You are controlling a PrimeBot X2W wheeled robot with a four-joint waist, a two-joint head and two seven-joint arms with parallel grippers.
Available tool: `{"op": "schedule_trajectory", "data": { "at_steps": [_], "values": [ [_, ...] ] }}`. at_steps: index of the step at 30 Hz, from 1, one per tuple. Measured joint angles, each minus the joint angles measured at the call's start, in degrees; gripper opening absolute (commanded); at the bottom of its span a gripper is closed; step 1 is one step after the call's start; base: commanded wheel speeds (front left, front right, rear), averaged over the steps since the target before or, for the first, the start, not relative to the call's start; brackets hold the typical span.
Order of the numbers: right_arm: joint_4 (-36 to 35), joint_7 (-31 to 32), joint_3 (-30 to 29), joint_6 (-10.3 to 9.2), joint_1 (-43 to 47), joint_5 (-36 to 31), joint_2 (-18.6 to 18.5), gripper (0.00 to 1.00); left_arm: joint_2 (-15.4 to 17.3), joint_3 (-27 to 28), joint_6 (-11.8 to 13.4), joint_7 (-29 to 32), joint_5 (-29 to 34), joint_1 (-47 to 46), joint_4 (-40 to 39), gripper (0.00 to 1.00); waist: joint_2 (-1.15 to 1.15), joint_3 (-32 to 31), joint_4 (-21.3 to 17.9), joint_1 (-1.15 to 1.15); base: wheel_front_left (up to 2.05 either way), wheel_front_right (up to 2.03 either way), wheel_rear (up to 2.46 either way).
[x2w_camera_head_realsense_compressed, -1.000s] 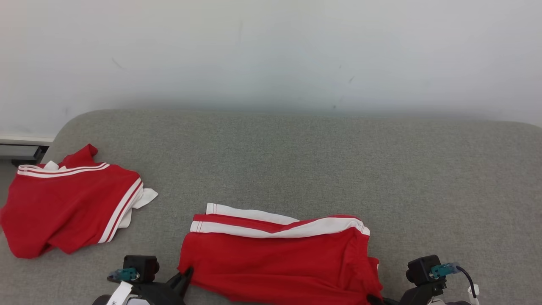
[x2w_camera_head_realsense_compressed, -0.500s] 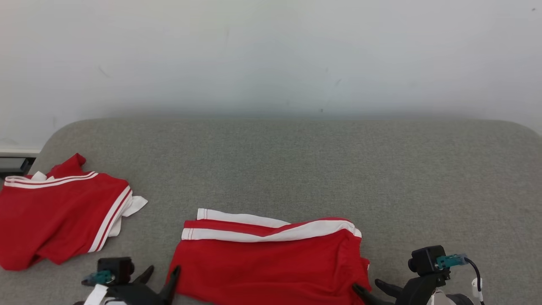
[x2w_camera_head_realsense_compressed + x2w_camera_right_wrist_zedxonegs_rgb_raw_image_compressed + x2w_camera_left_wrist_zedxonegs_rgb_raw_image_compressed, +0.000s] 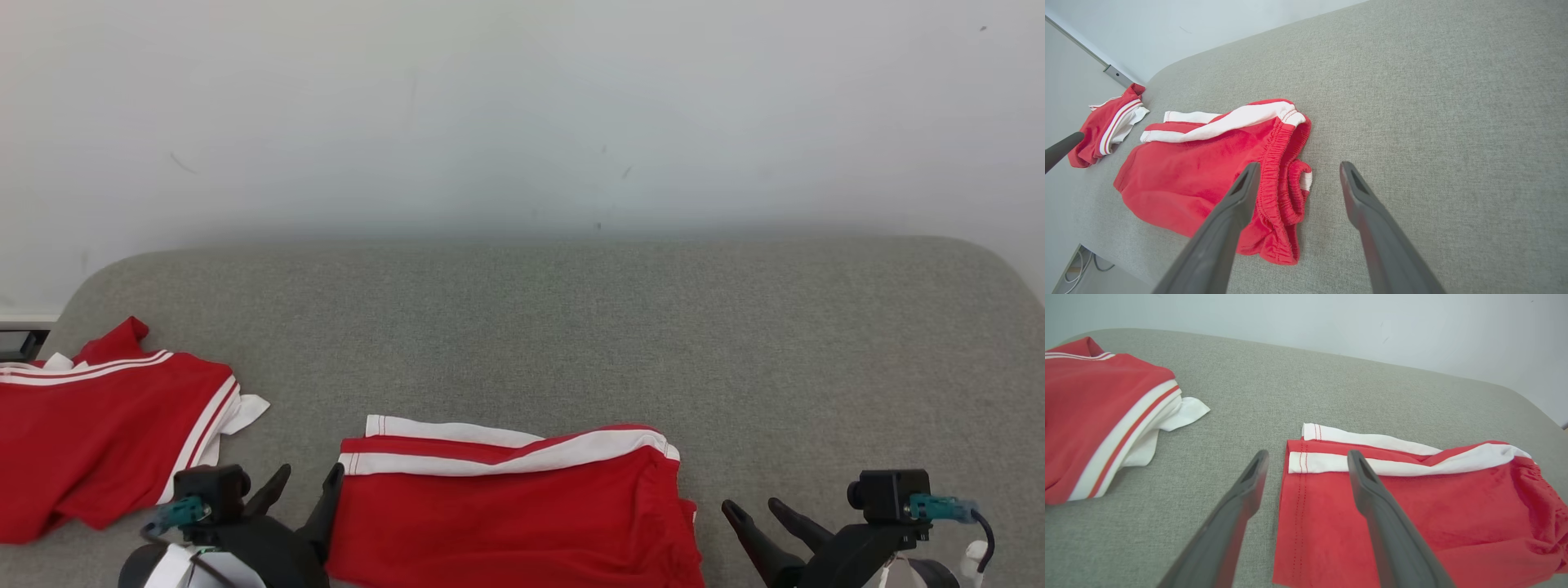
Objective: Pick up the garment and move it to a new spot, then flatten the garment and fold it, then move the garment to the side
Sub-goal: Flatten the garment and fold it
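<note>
The garment is a pair of red shorts with white side stripes, lying folded and flat at the near middle of the grey padded surface. My left gripper stands open at the garment's left edge, holding nothing. In the left wrist view the garment lies under the left gripper, its hem between the spread fingers. My right gripper is open just right of the garment, apart from it. In the right wrist view the right gripper hovers by the elastic waistband of the garment.
A second red garment with white stripes lies crumpled at the far left, also in the left wrist view and the right wrist view. A pale wall rises behind the surface. The surface's near edge drops to the floor.
Both grippers went from shut on the garment's lower corners to open and let it go. The left one drew off to the left, the right one to the right. The camera shifted too.
</note>
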Motion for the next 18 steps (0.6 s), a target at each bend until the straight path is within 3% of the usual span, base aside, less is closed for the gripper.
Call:
{"op": "schedule_trajectory", "data": {
  "at_steps": [6, 10, 18],
  "values": [
    [-0.5, -2.7, -0.5, -1.4, 1.9, -0.3, 1.3, 1.0, 1.5, 5.7, 0.0, -0.2, 3.3, 5.2, -5.0, 1.0, 0.0, -0.4, 0.1, 0.0, 0.0, 0.0, 0.0],
    [-0.6, -4.0, -0.9, -2.19, 3.2, -0.3, 1.6, 1.0, 1.3, 12.4, 0.0, -0.2, 6.7, 8.9, -4.6, 1.0, 0.0, -0.6, 0.2, 0.0, 0.0, 0.0, 0.0],
    [-1.0, -5.7, -1.5, -3.61, 4.7, -1.8, 1.9, 1.0, -1.7, 21.6, 0.0, -0.2, 14.4, 13.4, -6.8, 1.0, 0.0, -0.5, 1.2, 0.0, 0.0, 0.0, 0.0]
  ]
}}
